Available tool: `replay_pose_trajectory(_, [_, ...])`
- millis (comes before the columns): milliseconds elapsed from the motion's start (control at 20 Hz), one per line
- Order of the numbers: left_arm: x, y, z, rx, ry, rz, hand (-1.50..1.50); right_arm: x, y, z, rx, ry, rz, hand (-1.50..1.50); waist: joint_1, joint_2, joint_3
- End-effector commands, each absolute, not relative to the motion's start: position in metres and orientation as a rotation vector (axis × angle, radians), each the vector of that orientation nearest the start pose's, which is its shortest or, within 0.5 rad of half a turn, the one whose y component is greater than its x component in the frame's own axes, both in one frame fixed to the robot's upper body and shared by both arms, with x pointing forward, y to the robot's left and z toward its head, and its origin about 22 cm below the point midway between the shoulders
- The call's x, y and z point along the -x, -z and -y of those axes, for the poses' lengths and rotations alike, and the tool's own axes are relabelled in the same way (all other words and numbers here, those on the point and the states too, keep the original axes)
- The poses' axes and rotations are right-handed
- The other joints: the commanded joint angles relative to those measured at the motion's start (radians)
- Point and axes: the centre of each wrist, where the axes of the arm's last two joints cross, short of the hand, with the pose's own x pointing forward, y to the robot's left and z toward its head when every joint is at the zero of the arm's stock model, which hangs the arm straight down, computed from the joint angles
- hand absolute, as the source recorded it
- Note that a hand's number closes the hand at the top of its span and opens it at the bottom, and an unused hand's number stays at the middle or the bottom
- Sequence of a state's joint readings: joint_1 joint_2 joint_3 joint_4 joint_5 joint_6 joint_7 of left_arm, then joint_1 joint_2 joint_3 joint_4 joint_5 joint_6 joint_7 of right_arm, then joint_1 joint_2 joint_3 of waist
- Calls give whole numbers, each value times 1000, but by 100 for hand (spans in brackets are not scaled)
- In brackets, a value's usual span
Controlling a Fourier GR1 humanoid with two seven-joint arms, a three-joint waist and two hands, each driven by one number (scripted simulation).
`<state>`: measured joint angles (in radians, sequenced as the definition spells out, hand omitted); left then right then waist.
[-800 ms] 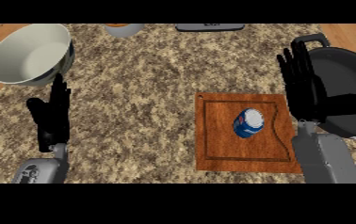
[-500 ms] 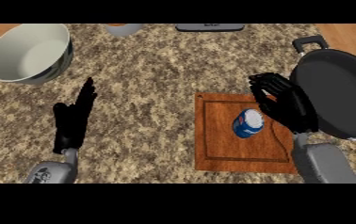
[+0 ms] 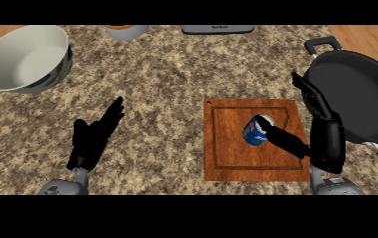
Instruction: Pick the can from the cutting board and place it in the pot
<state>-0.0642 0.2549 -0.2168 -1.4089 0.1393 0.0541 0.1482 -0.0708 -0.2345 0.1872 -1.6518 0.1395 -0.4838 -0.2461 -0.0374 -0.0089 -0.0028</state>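
A blue can (image 3: 255,130) stands on the brown wooden cutting board (image 3: 229,157) at the lower right of the counter. My right hand (image 3: 323,132) is over the board's right edge, fingers straight and pointing up, thumb stretched left so its tip touches the can's right side. The hand is open and holds nothing. The dark pot (image 3: 347,96) sits at the right edge, just beyond that hand, partly cut off by the view. At the lower left my left hand (image 3: 94,138) rests open over the counter, fingers up, far from the can.
A large pale bowl (image 3: 29,57) sits at the upper left. At the counter's far edge are a small grey cup (image 3: 127,31) and a flat grey object (image 3: 217,29). Speckled stone counter lies between the left hand and the board.
My right hand has dropped lower and turned, its fingers straightening while the thumb reached the can. The left hand shifted slightly right and tilted. The can has not moved.
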Motion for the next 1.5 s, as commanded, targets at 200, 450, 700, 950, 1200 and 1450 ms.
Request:
replay_pose_trajectory(200, [-251,14,-240,45,273,1276,0,-208,-97,230,552,-305,1800,-150,23,3,-1])
replay_pose_trajectory(450, [-241,28,-241,64,253,1258,0,-203,-128,214,502,-292,1592,-150,36,6,0])
replay_pose_trajectory(700, [-263,12,-244,64,284,1275,0,-231,-137,212,425,-242,1459,-150,40,9,2])
replay_pose_trajectory(950, [-262,22,-244,72,271,1283,0,-246,-108,208,325,-473,1247,-150,45,13,2])
replay_pose_trajectory(1200, [-253,30,-236,69,278,1273,0,-268,-75,197,345,-531,1179,-150,43,10,3])
replay_pose_trajectory(1450, [-259,21,-248,59,286,1265,0,-238,-46,241,404,-482,1224,-150,35,8,3])
